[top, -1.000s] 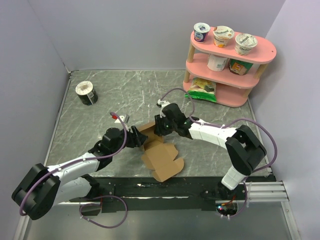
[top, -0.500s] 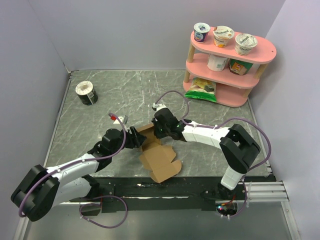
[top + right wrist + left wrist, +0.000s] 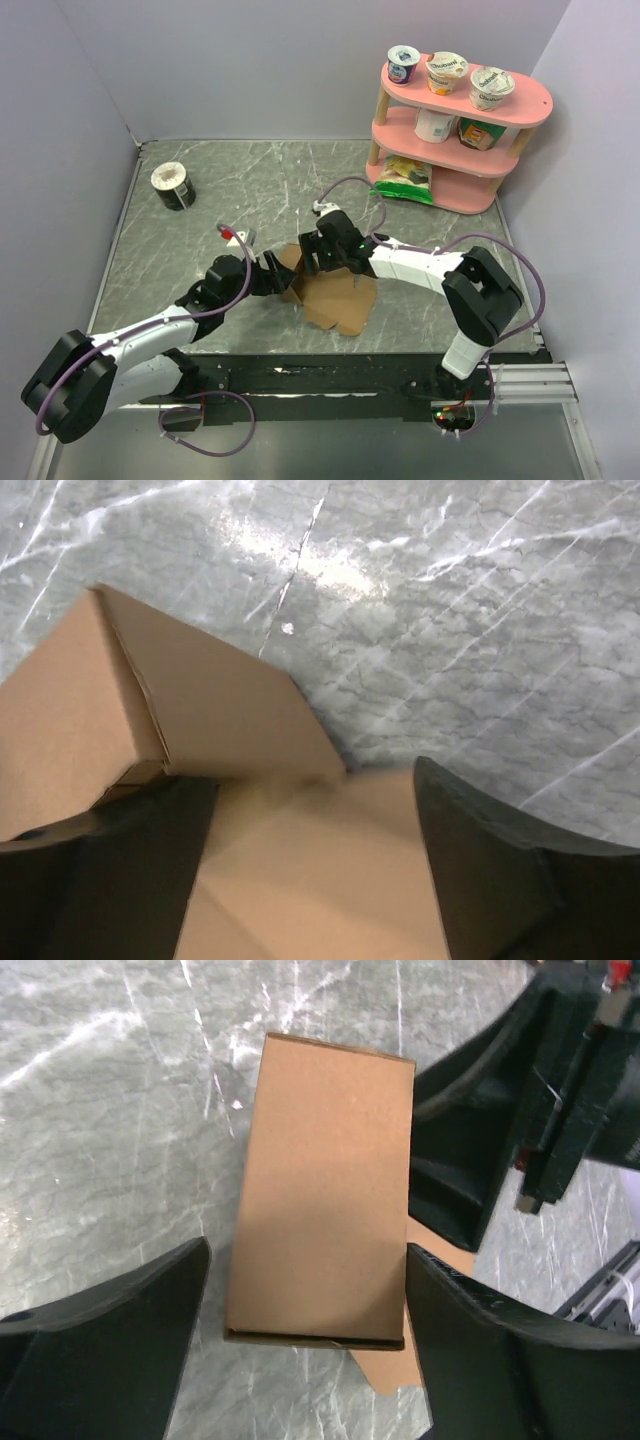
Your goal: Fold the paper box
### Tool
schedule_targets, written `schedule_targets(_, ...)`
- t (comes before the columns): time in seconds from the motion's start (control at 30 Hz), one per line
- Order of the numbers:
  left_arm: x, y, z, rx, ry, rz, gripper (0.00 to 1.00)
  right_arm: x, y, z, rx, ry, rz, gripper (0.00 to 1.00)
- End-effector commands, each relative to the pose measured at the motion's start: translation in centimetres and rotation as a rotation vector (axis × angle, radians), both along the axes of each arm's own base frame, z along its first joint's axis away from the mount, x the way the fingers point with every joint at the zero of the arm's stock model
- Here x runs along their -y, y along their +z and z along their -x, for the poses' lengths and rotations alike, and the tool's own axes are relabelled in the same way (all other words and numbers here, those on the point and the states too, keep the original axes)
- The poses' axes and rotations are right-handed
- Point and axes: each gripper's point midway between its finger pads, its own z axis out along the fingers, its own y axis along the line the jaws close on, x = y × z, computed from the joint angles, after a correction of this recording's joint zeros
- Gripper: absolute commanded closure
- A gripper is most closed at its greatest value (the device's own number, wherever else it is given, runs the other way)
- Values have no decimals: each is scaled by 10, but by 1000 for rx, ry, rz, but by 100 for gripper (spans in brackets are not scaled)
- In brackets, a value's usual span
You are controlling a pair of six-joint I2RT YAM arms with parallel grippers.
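Note:
The paper box (image 3: pixel 340 300) is plain brown cardboard, partly folded, lying mid-table between both arms. Its folded upright part (image 3: pixel 320 1190) stands between my left gripper's (image 3: pixel 305 1250) fingers. They are spread, with a gap showing at the left finger (image 3: pixel 120 1330); the right finger (image 3: pixel 480 1340) sits at the cardboard's edge. From above, the left gripper (image 3: pixel 283 275) is at the box's left side. My right gripper (image 3: pixel 315 775) is open over a flat flap (image 3: pixel 310 880), with the folded wall (image 3: pixel 200 710) just beyond its fingertips. From above it (image 3: pixel 316 264) hovers at the box's far edge.
A round black-and-white tub (image 3: pixel 173 186) stands at the back left. A pink three-tier shelf (image 3: pixel 520 95) with yogurt cups fills the back right corner, a snack bag (image 3: pixel 405 178) on its lowest level. Walls close the table on three sides.
My right gripper has opened and let go of the cardboard. The big flap has swung from the near side to lie flat on the right. The left jaws have widened.

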Motion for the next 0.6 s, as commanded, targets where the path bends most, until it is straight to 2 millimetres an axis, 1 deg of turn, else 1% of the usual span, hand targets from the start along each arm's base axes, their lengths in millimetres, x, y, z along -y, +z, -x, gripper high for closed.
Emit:
schedule_targets(0.0,2,22,-15,4,59,34,10,2,44,2,51,37,-75,10)
schedule_targets(0.03,3,22,-14,-2,57,37,7,4,47,5,49,38,-72,8)
schedule_targets(0.07,3,24,-15,0,57,36,2,9,55,10,52,39,-74,6)
schedule_targets(0.1,2,25,-15,1,60,33,1,13,57,14,45,37,-70,6)
schedule_targets(0.13,2,30,-17,13,61,30,1,16,59,18,41,34,-70,5)
schedule_targets(0.17,0,29,-16,7,63,15,4,24,66,23,30,18,-77,5)
schedule_targets(0.23,-2,42,-18,41,65,11,4,35,63,32,-4,-1,-83,5)
schedule_targets(0.27,-5,42,-18,38,71,-5,4,39,69,37,-18,-14,-118,5)
schedule_targets(0.3,-6,45,-18,49,68,-18,4,47,59,45,-50,-20,-111,5)
schedule_targets(0.33,-5,53,-21,62,66,-21,4,52,57,49,-60,-30,-112,5)
schedule_targets(0.37,-4,55,-22,65,57,-32,4,57,61,53,-58,-44,-131,5)
schedule_targets(0.4,-4,50,-23,62,46,-73,4,67,51,57,-83,-67,-121,5)
schedule_targets(0.43,-2,57,-27,74,40,-82,4,71,52,61,-90,-69,-137,5)
schedule_targets(0.47,-1,60,-28,83,38,-100,4,78,43,66,-111,-84,-130,5)
schedule_targets(0.5,-3,53,-29,77,29,-153,4,83,40,67,-118,-101,-130,5)
schedule_targets(0.53,0,62,-32,101,26,-167,4,87,40,69,-116,-106,-137,5)
schedule_targets(0.57,5,64,-28,111,13,-199,3,92,32,74,-134,-119,-125,5)
